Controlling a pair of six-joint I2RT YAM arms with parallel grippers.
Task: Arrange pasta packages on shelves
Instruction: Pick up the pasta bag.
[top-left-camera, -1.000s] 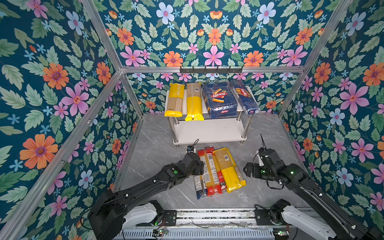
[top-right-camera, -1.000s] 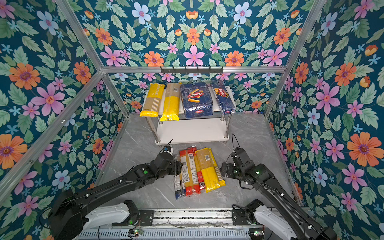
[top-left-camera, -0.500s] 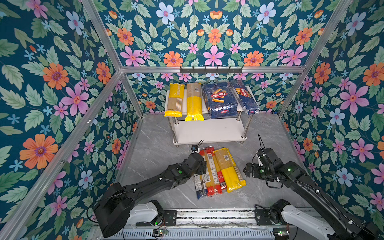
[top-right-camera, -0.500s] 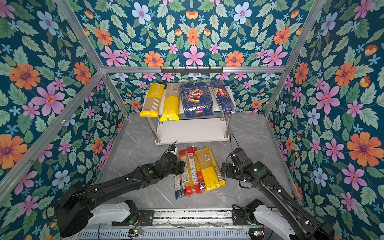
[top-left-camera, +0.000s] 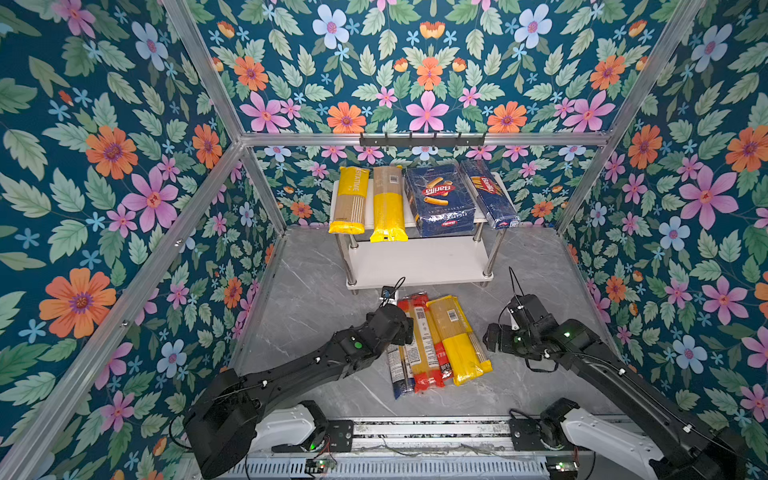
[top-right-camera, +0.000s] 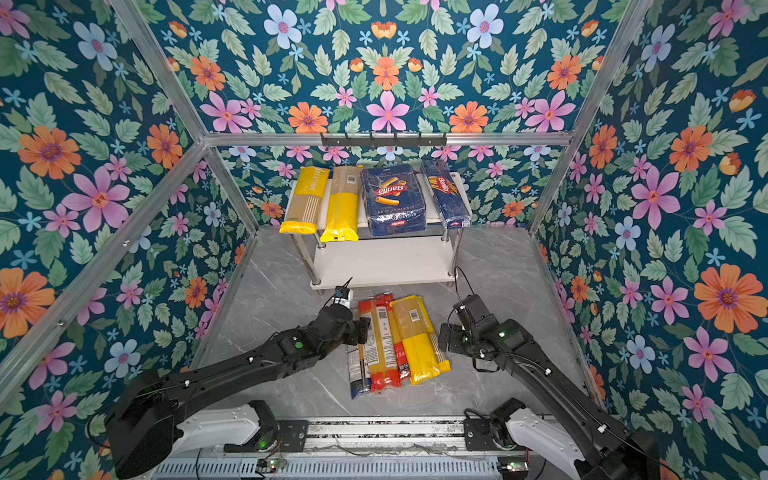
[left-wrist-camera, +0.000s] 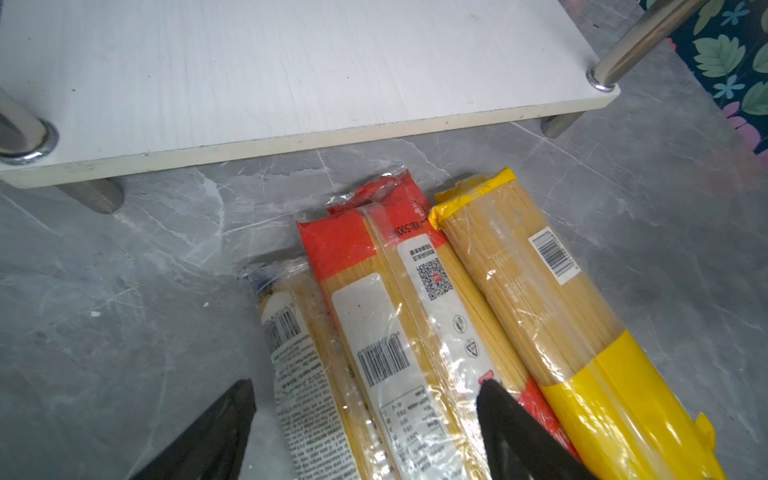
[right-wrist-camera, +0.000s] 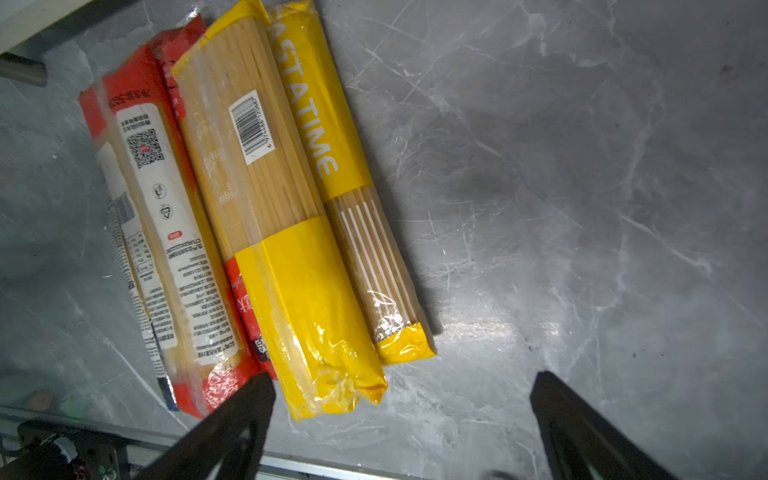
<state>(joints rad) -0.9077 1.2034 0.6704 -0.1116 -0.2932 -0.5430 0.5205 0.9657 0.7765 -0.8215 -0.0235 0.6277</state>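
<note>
Upper shelf (top-left-camera: 504, 188): four packs are laid side by side on it — a yellow spaghetti bag (top-left-camera: 350, 199), a second yellow bag (top-left-camera: 388, 204), the wide Barilla rigatoni bag (top-left-camera: 439, 200) and the long blue Barilla spaghetti pack (top-left-camera: 488, 194). Their near ends overhang the front edge.
Lower shelf (top-left-camera: 419, 259): no pack is seen on the visible part of this white board; the back part is hidden under the upper board.
Packs left on the tabletop (top-left-camera: 316, 299): a cluster is lain just in front of the rack — a clear-blue spaghetti bag (left-wrist-camera: 309, 395), two red spaghetti bags (left-wrist-camera: 374, 328), a yellow bag with a barcode (right-wrist-camera: 270, 216) and, tucked beside it, a yellow "PASTATIME" bag (right-wrist-camera: 332, 137). The packs are pressed together and partly overlapped.
Left gripper (left-wrist-camera: 365, 419): the fingers are spread wide, held low over the clear-blue bag and the nearer red bag, with nothing clamped between them.
Right gripper (right-wrist-camera: 401, 419): the fingers are spread wide over bare tabletop just beside the near end of the yellow bags; nothing is held.
Progress: under half is judged done, with four packs shelved and five counted on the tabletop.
Remaining: the five packs are judged destined mostly for the lower shelf, since little room is left above.
</note>
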